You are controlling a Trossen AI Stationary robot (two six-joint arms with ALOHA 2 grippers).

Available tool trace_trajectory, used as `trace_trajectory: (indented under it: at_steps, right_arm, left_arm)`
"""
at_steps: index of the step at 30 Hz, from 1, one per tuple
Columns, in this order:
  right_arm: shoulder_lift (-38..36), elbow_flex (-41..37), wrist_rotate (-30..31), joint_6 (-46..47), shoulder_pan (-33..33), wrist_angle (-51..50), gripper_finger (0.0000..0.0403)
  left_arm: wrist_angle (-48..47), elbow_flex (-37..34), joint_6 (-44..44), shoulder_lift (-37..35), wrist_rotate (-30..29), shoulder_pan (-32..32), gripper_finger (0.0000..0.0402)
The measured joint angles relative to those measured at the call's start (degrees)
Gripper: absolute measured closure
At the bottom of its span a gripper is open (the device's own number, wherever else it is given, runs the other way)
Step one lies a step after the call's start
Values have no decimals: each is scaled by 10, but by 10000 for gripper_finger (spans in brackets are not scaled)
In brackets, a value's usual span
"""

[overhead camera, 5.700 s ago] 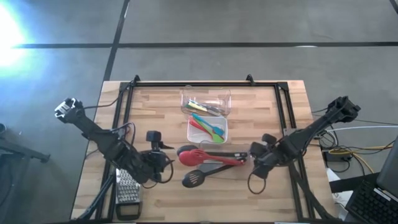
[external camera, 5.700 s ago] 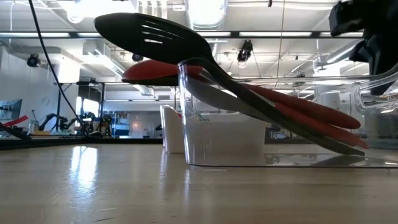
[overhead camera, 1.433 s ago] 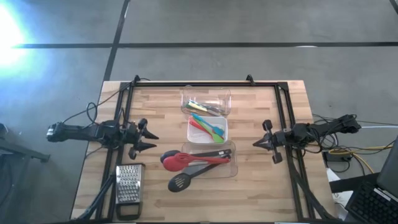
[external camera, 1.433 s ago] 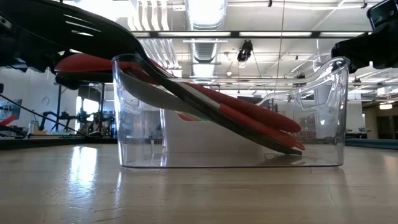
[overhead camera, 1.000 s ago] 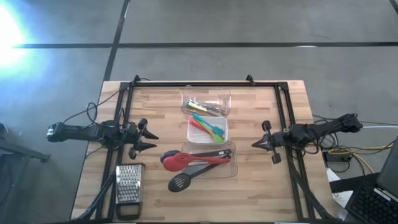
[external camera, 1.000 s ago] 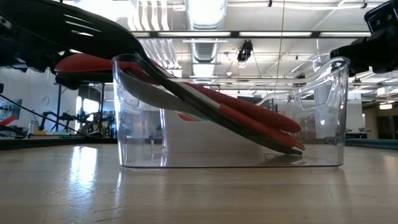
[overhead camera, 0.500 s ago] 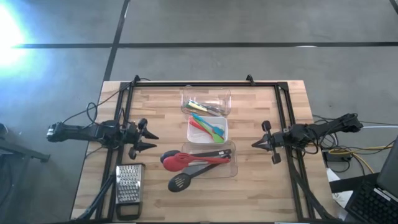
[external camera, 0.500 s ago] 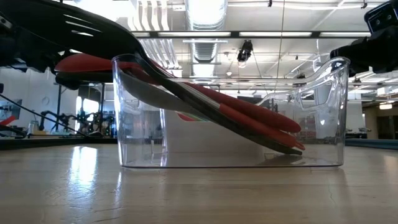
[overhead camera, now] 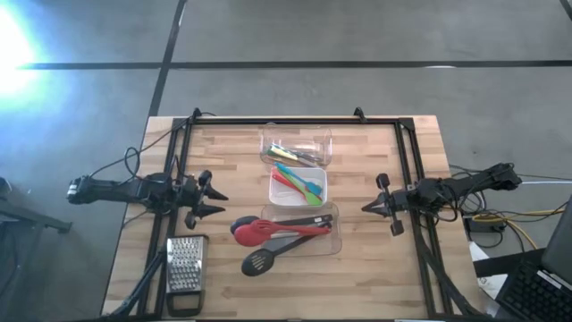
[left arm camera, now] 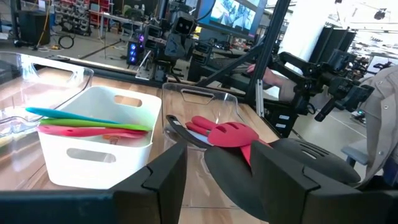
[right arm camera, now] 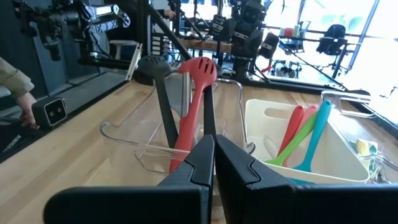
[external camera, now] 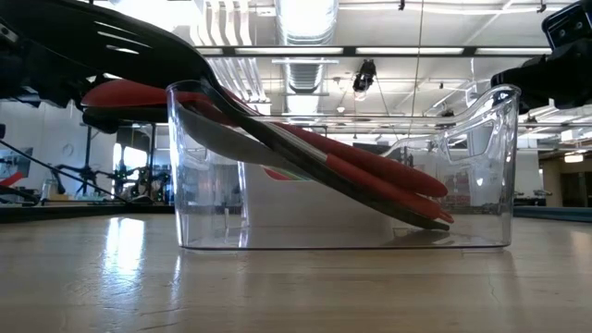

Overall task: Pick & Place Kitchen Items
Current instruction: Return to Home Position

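While both arms lie low at the sides of the table [overhead camera: 232, 152], nothing is held by either; the left gripper [overhead camera: 217, 203] is seen at mid-left of the high view, fingers parted a little, empty, pointed at the centre; the right gripper [overhead camera: 366, 207] is seen at mid-right, fingers pressed together, empty, also pointed at the centre.

Three bins are lined up in a column at frame centre; the top tub [overhead camera: 295, 134] is loaded with small tools [overhead camera: 290, 152], details too small to tell; just below it, the white bin [overhead camera: 275, 190] is filled with bright utensils [overhead camera: 299, 182] in teal, green and red, laid lengthways; the bottom tub [overhead camera: 333, 240] is just below that.

Red spoons [overhead camera: 259, 231], a ladle [left arm camera: 180, 132] and a black slotted spoon [overhead camera: 259, 262] are propped in the bottom tub; handle ends are down at its right end, heads stuck out over its left rim; the slotted spoon's head is outside, toward lower left.

A grater [overhead camera: 181, 273] is laid flat at lower left, below the left gripper, apart from the bins.
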Motion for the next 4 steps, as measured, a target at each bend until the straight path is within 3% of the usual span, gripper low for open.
trace_trajectory:
  at_steps: [4]
  right_arm:
    - [0, 0, 0, 0, 0, 0, 394]
  left_arm:
    - [0, 0, 0, 0, 0, 0, 223]
